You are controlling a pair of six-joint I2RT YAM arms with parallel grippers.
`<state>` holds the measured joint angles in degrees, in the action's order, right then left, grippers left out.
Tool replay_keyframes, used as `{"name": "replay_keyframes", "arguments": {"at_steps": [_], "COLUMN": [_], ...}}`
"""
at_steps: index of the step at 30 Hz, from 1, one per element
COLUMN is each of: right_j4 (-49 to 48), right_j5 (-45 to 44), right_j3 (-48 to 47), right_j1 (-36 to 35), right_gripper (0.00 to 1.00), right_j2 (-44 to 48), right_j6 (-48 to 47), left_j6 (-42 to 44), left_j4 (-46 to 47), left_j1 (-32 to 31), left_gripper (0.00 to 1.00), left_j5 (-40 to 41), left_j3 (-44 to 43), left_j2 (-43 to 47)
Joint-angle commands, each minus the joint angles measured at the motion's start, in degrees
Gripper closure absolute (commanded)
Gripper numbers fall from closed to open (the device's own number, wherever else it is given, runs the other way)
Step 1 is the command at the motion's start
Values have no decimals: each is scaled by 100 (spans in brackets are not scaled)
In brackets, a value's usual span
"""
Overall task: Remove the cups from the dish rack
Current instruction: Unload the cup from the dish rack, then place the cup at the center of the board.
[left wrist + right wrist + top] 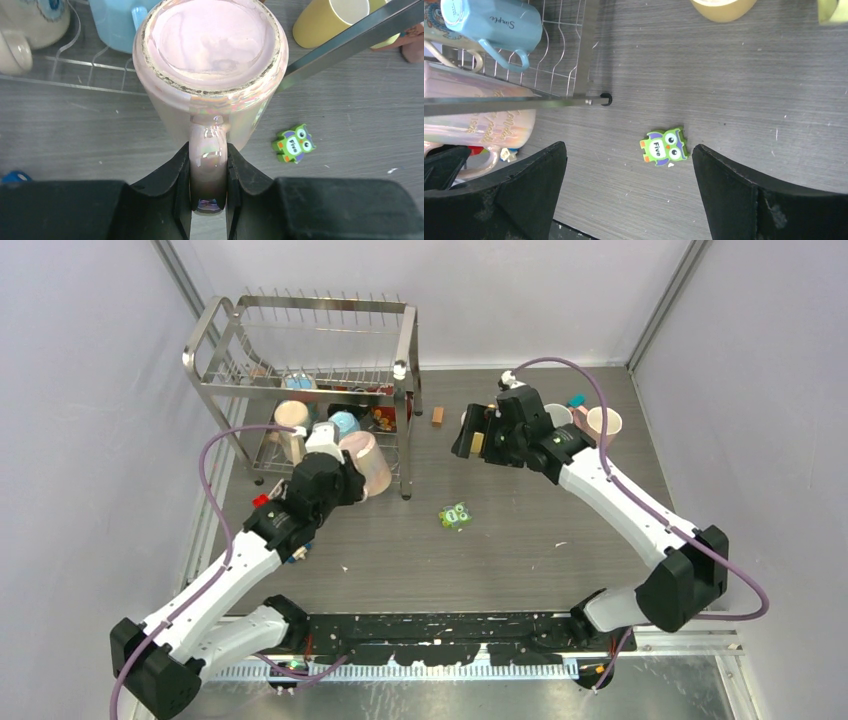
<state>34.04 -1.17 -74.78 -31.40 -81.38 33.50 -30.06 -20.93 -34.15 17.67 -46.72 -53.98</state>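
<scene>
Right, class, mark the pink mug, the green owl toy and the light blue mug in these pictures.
pink mug (210, 42): left wrist view, middle of its base.
green owl toy (664, 146): right wrist view, its belly.
light blue mug (494, 25): right wrist view, its side wall.

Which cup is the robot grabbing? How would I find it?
Find the big shiny dish rack at the back left of the table. By its front right post, the left hand is shut on the handle of a pink mug held upside down. Unlike the light blue mug and beige mug beside it, it is shimmery pink.
</scene>
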Motion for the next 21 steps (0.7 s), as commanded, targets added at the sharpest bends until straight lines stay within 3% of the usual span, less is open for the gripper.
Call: {"name": "replay_keyframes", "arguments": {"at_steps": [1, 10, 21], "right_j4": [-415, -1137, -2933], "right_j5": [38, 358, 496], "right_j3": [296, 1406, 2728], "right_j1": [-126, -668, -1316], "right_gripper": [0, 0, 1], "right_j2": [558, 1329, 1701], "right_j6": [374, 1326, 2710], "left_j6": [-988, -2751, -4806], "left_j4": [200, -191, 599], "left_j1": [-80, -226, -355], "left_gripper": [100, 100, 100], "left_j5": [-15, -430, -1077], "left_j3": [6, 137, 684], "left_j2": [446, 757, 1176]}}
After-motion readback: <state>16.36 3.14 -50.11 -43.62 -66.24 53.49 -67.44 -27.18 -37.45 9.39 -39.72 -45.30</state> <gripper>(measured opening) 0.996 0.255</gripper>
